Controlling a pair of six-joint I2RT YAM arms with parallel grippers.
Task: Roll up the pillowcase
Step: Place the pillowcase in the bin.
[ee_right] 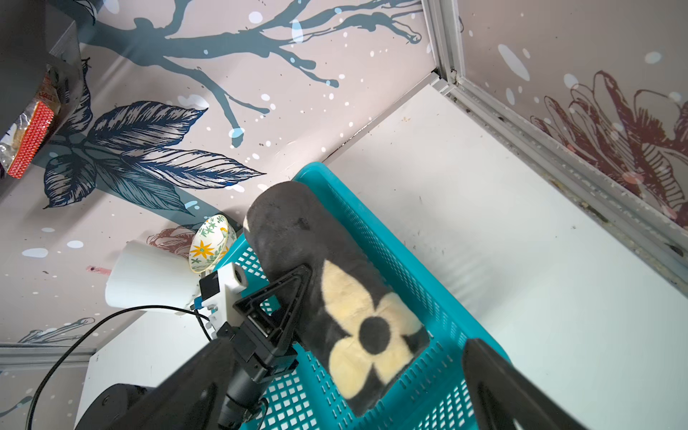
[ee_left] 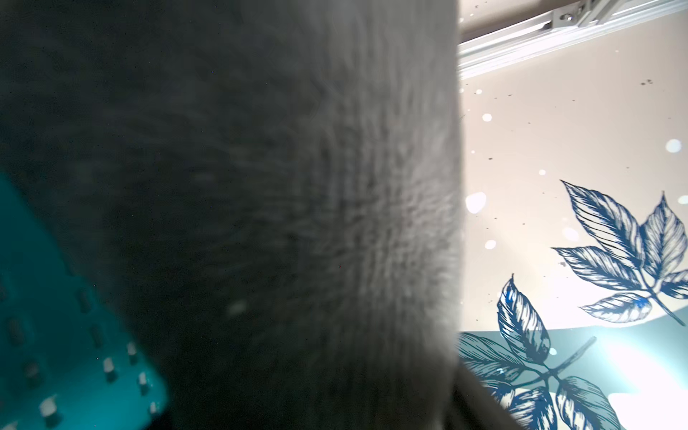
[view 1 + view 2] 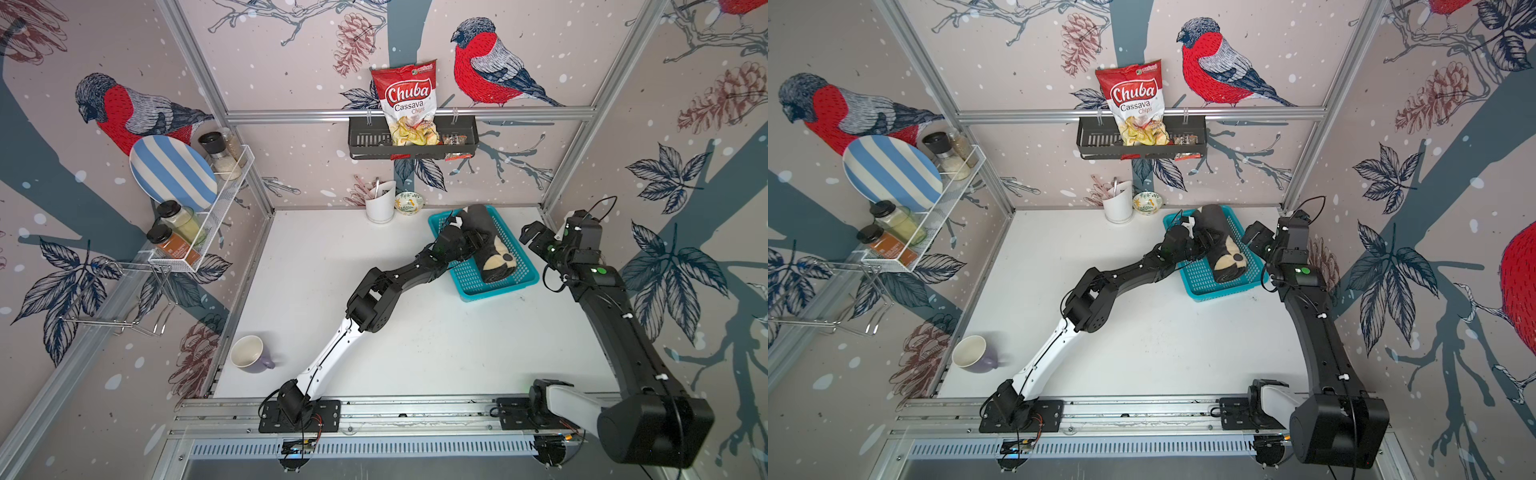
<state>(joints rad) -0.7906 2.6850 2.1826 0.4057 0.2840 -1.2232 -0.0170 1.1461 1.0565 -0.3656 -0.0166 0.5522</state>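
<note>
The black plush pillowcase with a cream flower motif [image 3: 494,249] lies as a finished-looking roll inside the teal plastic mesh basket [image 3: 469,276], at the far right of the white table [image 3: 415,332]; both top views show the same [image 3: 1225,253]. Its long axis runs from the back wall toward the front edge, the near end slanting a little to the robot's right; in the right wrist view the far end of the pillowcase [image 1: 335,298] rises at the far rim of the basket [image 1: 439,309].

The left pincer [image 3: 478,245] reaches in from the robot's left, across that axis, and meets the roll at about mid-length; one black triangular finger [image 1: 292,294] lies against the plush. The left wrist view is filled with dark pile [image 2: 260,223], so I cannot tell whether its jaws pinch the cloth or have let go.

The right pincer [image 3: 528,237] hangs on the robot's right side of the basket, just beside its rim, jaws spread wide, holding nothing and apart from the roll.

The left arm is therefore the nearer one. The coming move looks like a release and retreat; pulling back along its line of approach, square to the axis, seems safest, since dragging along the roll could loosen the outer wrap.
</note>
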